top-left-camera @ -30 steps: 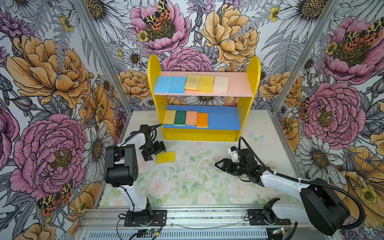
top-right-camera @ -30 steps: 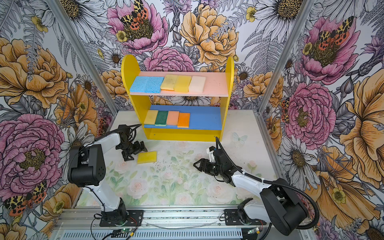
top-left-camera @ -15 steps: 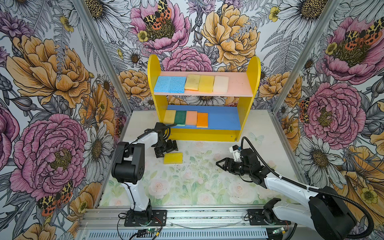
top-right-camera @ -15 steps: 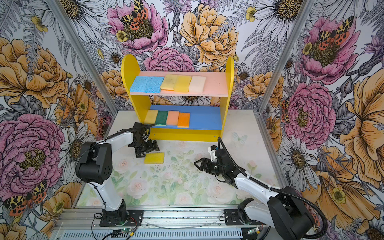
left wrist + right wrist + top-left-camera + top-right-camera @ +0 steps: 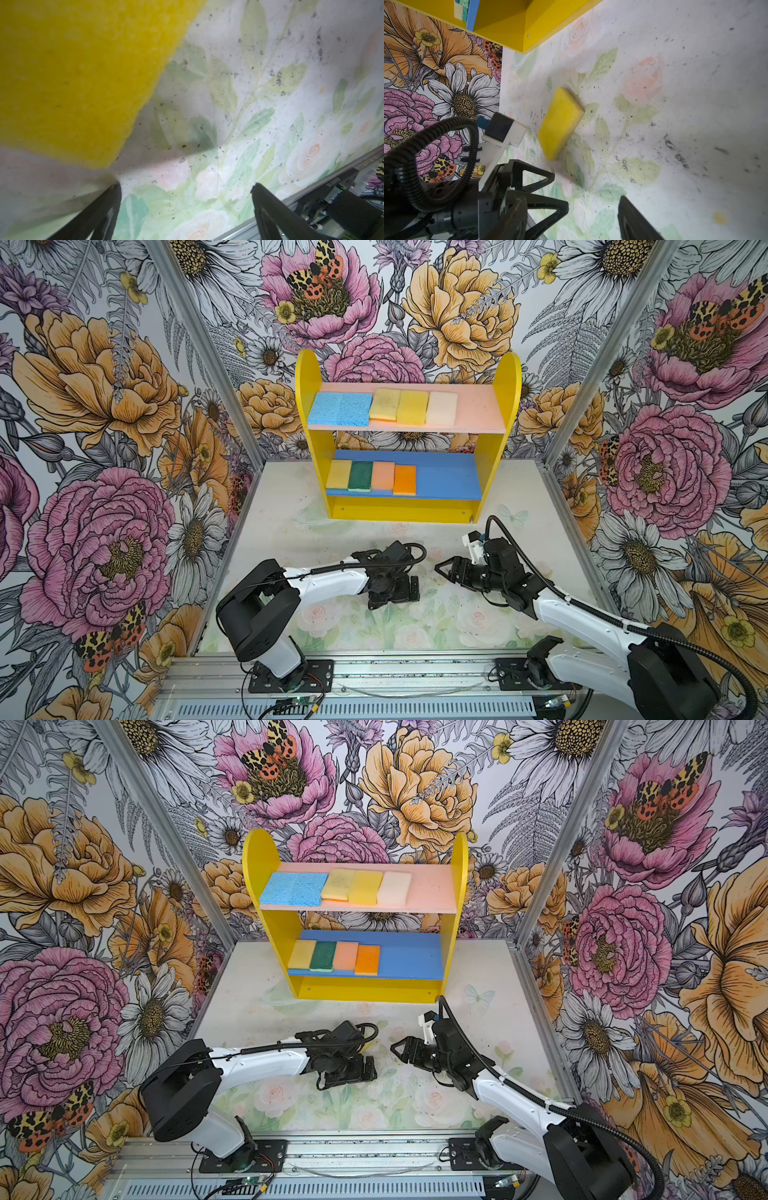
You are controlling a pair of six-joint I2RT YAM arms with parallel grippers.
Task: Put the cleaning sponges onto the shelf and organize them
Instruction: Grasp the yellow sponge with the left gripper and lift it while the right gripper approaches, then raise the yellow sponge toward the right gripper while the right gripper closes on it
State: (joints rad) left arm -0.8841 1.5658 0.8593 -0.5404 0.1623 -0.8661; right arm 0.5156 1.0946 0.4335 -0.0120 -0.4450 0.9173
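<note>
The loose yellow sponge [image 5: 560,122] lies flat on the surface [image 5: 415,630], lower centre, beneath the left gripper [image 5: 395,591], its jaws spread, seemingly to straddle it. The right gripper [image 5: 445,572] hovers beside, jaws spread, empty.

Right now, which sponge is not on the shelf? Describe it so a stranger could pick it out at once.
Find the yellow shelf at the back wall. On the floral table in front of it, by the open left gripper, lies a bright yellow sponge. It alone lies on the table; every other sponge sits on the shelf.
</note>
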